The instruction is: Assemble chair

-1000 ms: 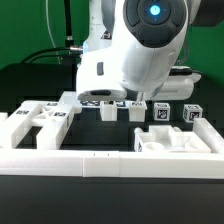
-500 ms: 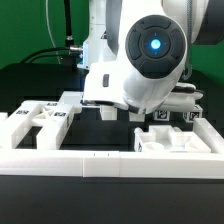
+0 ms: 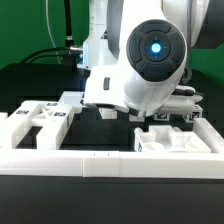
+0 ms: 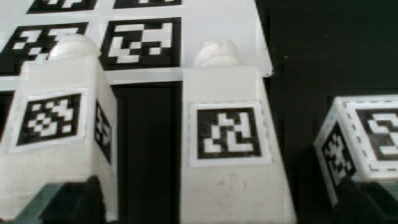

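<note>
The chair's white pieces lie loose. In the wrist view three short square posts with black-and-white tags lie side by side: one post (image 4: 63,115), a middle post (image 4: 231,130) and a third post (image 4: 365,140). My gripper (image 4: 222,212) is open and straddles the near end of the middle post, with a dark fingertip (image 4: 71,210) on one side and the other at the opposite edge. Nothing is gripped. In the exterior view the arm's bulky wrist (image 3: 150,60) hides the gripper and most of the posts. A slotted panel (image 3: 40,125) lies at the exterior view's left, and another panel (image 3: 170,142) at its right.
The marker board (image 4: 143,35) lies just beyond the posts' rounded ends. A long low white border rail (image 3: 100,165) runs along the front of the table. Two tagged posts show past the arm at the exterior view's right.
Over the first half second the arm swung down and toward the exterior view's right, covering the posts. Since then it has barely moved, and the jaws have stayed wide.
</note>
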Tool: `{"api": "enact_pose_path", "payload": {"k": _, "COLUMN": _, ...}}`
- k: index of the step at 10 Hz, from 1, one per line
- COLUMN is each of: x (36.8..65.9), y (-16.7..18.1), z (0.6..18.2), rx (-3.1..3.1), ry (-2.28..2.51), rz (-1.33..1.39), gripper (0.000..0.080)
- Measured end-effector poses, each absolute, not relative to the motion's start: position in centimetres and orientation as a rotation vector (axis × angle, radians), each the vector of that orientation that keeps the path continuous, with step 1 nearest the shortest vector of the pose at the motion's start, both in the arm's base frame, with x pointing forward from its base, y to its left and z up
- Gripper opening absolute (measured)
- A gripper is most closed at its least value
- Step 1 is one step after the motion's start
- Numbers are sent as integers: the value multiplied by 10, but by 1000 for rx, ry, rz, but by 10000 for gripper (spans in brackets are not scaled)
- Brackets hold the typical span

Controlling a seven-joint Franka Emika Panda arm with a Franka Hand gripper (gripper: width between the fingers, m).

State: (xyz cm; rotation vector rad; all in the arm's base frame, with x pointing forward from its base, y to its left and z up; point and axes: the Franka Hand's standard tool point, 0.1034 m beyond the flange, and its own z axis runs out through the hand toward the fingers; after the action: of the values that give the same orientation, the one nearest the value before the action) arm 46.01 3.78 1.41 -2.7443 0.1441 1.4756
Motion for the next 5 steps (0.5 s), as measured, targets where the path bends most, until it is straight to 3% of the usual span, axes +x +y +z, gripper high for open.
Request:
{"api": "enact_pose_path", "payload": {"k": 1, "x": 460, "y": 38, "z": 14, "rx": -2744, "ry": 144, "rz": 1476, "gripper": 515}}
{"api": "enact_pose_path", "payload": {"k": 2, "x": 460, "y": 38, "z": 14, "rx": -2744, "ry": 143, "rz": 1475, "gripper": 515}}
{"api": "enact_pose_path", "payload": {"k": 4, "x": 461, "y": 38, "z": 14, "rx": -2745, "ry": 133, "rz": 1467, "gripper": 282}}
{"api": "enact_pose_path", "payload": {"k": 5, "x": 461, "y": 38, "z": 14, "rx": -2744, "ry": 123, "rz": 1463, "gripper": 282}}
